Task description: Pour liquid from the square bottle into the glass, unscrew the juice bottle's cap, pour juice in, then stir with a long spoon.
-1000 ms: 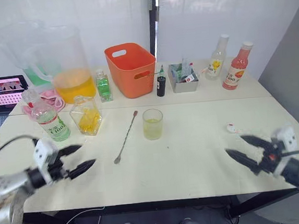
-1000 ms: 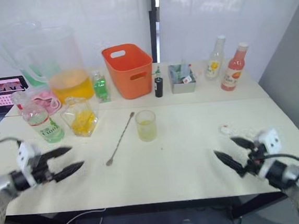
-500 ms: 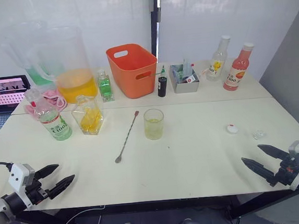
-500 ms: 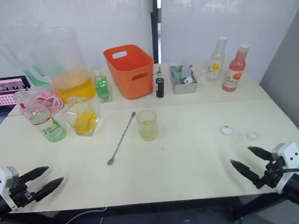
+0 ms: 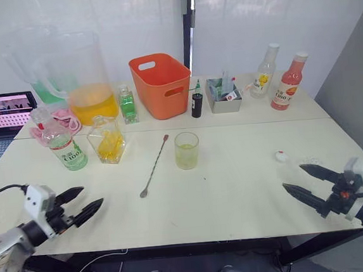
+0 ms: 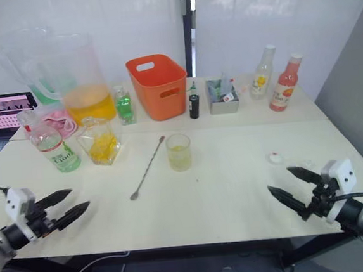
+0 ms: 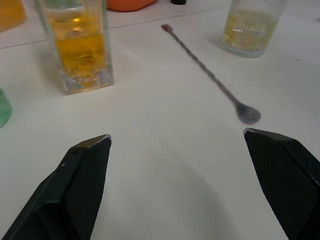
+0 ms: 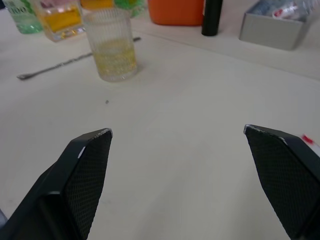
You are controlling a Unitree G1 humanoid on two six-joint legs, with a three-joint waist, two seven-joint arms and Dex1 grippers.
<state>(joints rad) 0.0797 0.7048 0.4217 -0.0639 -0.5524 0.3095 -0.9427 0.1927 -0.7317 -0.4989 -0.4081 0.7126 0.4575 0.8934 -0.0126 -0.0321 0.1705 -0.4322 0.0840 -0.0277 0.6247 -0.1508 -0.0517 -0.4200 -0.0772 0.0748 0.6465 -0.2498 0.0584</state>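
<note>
Left wrist view shows the long spoon [image 7: 212, 75] bowl close up. Both end effectors, left [image 5: 81, 205] and right [image 5: 308, 183], hover wide, empty, over the counter [image 5: 224, 189] near edge.

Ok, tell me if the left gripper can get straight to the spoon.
Probably yes. The left gripper is open and empty, and only bare table lies between it and the spoon, which lies flat, apart from the glass.

Head eyes look down over the table [image 5: 237, 188]; low wrist views share the glass [image 8: 111, 44]
</note>
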